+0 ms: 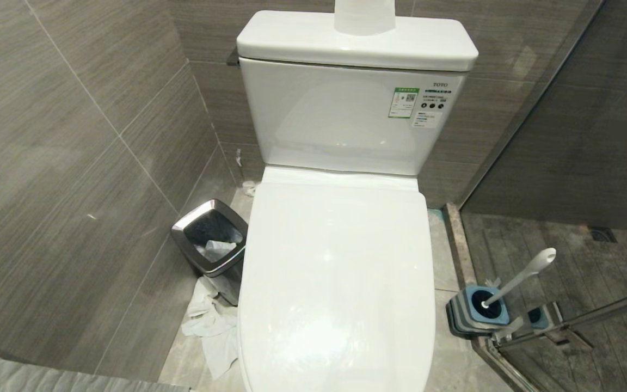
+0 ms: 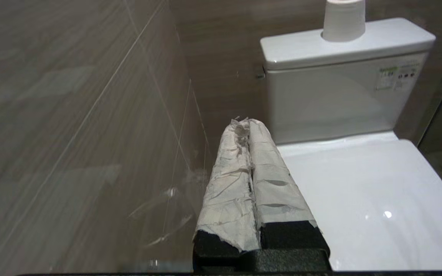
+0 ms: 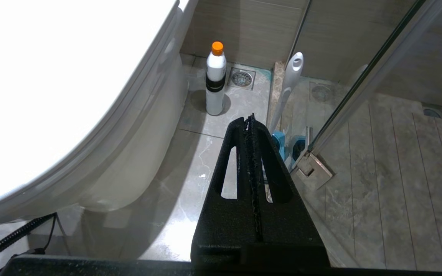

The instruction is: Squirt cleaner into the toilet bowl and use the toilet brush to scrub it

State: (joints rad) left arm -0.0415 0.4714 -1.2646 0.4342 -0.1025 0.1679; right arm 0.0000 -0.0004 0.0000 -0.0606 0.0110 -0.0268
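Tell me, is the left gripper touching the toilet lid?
Apart. In the left wrist view the gripper, shut, sits beside the lid, wall showing past its tips.

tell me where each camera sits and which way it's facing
Head view: high up, looking down at the shut toilet lid, tank and bin; no arm shows.
Left wrist view: behind the shut left gripper, facing the tank.
Right wrist view: low, behind the shut right gripper, facing a bottle.
The toilet brush also shows in the right wrist view.

Grey wood-grain tiled walls (image 1: 74, 136) enclosed a marbled floor (image 3: 202, 153); a glass partition (image 1: 591, 136) stood at right.
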